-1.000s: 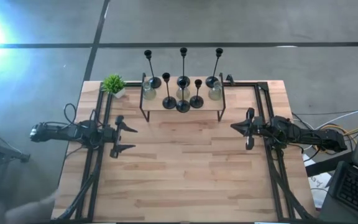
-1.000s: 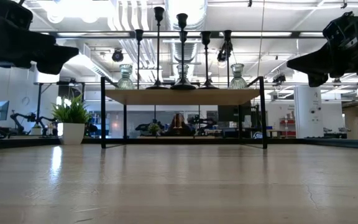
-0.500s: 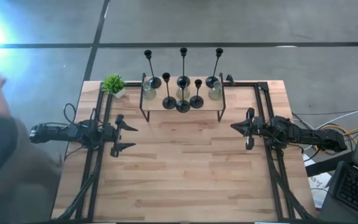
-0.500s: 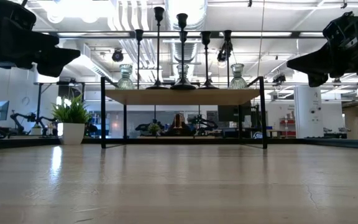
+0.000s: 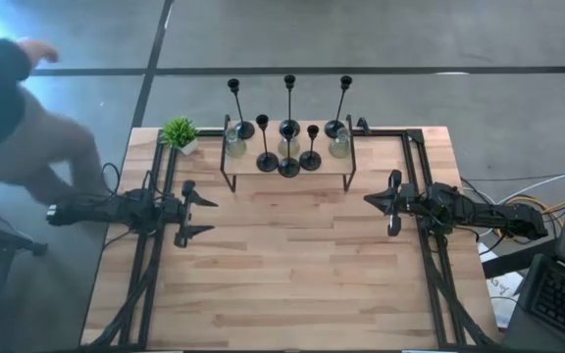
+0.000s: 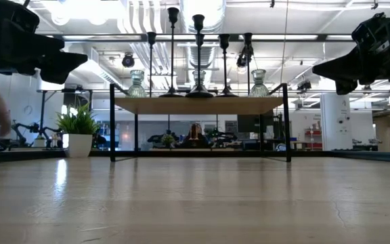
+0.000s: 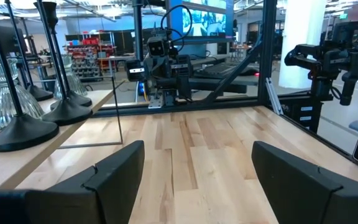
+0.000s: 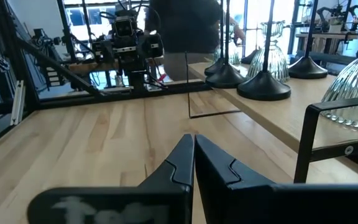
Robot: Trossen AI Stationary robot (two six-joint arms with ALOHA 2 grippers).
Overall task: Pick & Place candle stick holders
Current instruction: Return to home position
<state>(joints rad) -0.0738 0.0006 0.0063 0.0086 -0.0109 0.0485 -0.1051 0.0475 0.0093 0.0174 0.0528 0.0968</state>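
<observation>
Several black candle stick holders [image 5: 288,147] with round bases and thin stems stand by their bases on a small raised wooden shelf [image 5: 287,172] at the table's far middle, with clear glass holders [image 5: 233,140] among them. They also show in the low view [image 6: 198,54]. My left gripper [image 5: 196,216] is open and empty, hovering at the table's left side, level, pointing right. My right gripper [image 5: 392,204] is shut and empty at the table's right side, pointing left. In the left wrist view the black bases [image 7: 23,134] stand on the shelf beside the open fingers.
A small green potted plant [image 5: 179,133] stands at the far left corner, left of the shelf. A person [image 5: 13,108] stands beside the table's far left. Black frame rails [image 5: 155,245] run along both sides. Bare wood [image 5: 292,265] lies between the grippers.
Both arms have kept still. A person has come in beside the table's left side and moved toward the far left, an arm reaching out over the floor.
</observation>
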